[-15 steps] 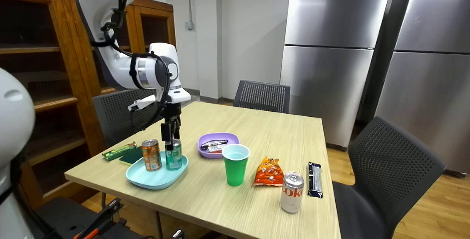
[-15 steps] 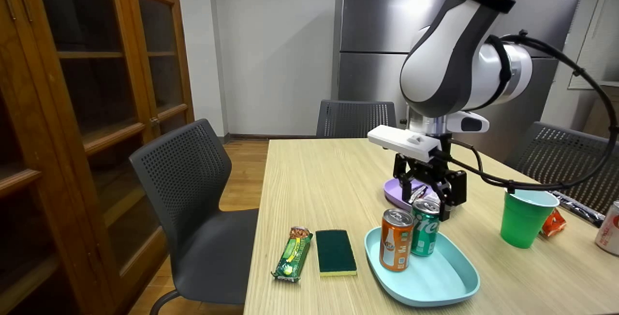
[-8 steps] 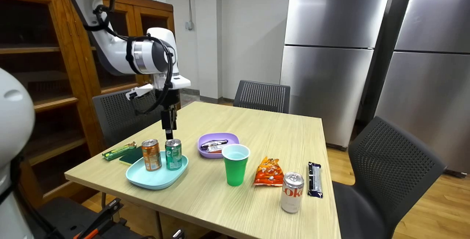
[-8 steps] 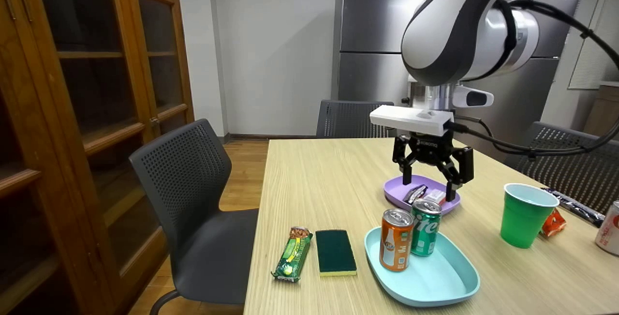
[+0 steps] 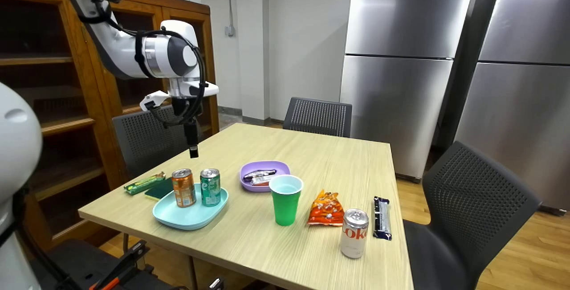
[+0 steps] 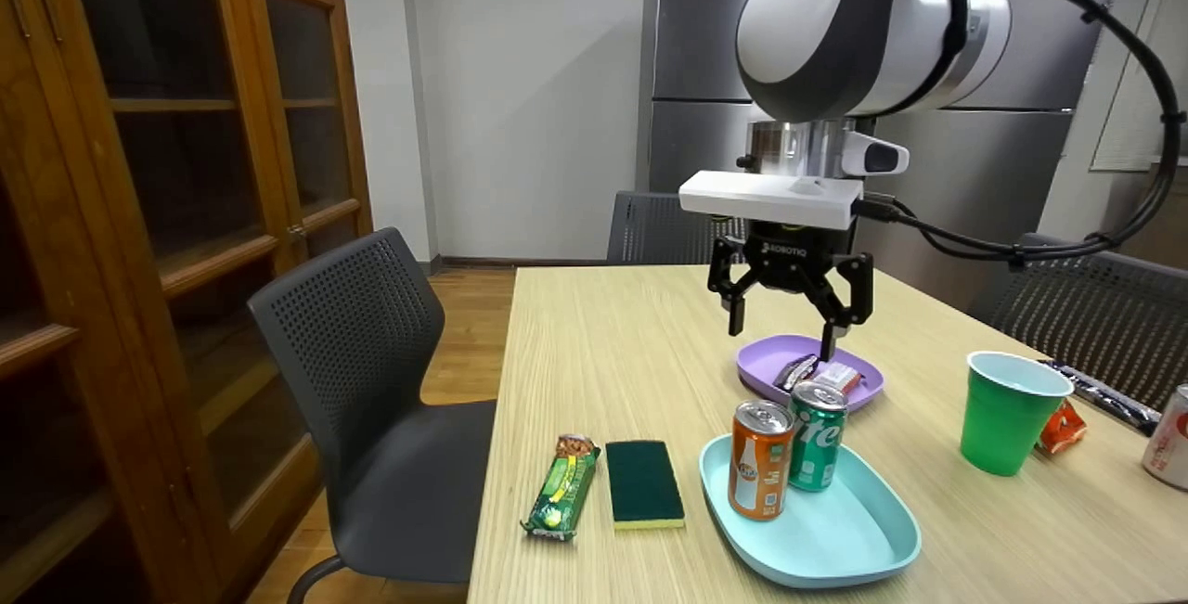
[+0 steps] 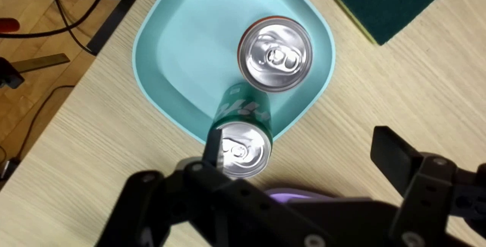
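Observation:
My gripper hangs above the table with its two black fingers wide apart and nothing between them, as seen in an exterior view (image 6: 782,330) and the wrist view (image 7: 303,148). A green soda can (image 6: 817,446) and an orange soda can (image 6: 759,469) stand upright on a light blue tray (image 6: 835,544). The green can is nearest to the gripper. In the wrist view one finger overlaps the top of the green can (image 7: 245,106), but the gripper is higher and apart from it. The orange can (image 7: 279,55) stands beside the green one.
A purple dish (image 5: 266,165) holds wrapped bars. A sponge (image 6: 644,483) and a green-wrapped bar (image 6: 562,488) lie beside the tray. A green cup (image 5: 285,207), orange snack bag (image 5: 326,210), Coke can (image 5: 354,234) and dark-wrapped bar (image 5: 382,218) stand or lie farther along. Chairs surround the table.
My gripper has risen away from the green can, open, and shifted to the left in both exterior views. The green can stays standing on the tray.

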Robot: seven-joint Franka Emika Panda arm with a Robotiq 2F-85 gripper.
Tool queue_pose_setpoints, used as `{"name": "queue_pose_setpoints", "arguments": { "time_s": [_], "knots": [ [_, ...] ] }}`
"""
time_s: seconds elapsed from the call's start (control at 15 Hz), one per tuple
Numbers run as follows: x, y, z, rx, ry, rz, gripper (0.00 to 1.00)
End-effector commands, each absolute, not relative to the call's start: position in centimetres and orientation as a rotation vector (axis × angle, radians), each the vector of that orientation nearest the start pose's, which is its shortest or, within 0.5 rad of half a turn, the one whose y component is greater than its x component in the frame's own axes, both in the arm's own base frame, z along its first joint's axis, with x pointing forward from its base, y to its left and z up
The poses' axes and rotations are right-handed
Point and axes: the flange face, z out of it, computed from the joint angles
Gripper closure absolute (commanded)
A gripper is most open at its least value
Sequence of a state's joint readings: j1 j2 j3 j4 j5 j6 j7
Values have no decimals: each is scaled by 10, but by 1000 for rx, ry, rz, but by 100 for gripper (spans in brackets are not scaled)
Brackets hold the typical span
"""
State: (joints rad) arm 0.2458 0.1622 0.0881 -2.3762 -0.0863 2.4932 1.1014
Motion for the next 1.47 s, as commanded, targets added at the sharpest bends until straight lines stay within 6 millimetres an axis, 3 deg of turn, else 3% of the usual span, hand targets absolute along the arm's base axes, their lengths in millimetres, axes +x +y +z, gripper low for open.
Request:
{"name": "queue_pose_setpoints", "arguments": {
  "time_s": [0.0,0.27,0.67,0.8,1.4],
  "knots": [
    [468,189,261,-3061,863,38,0],
    [462,215,258,-3101,662,48,0],
    [458,252,246,-3116,553,69,0],
    [453,245,246,-3119,578,50,0],
    [456,251,238,-3121,570,65,0]
  ]
}}
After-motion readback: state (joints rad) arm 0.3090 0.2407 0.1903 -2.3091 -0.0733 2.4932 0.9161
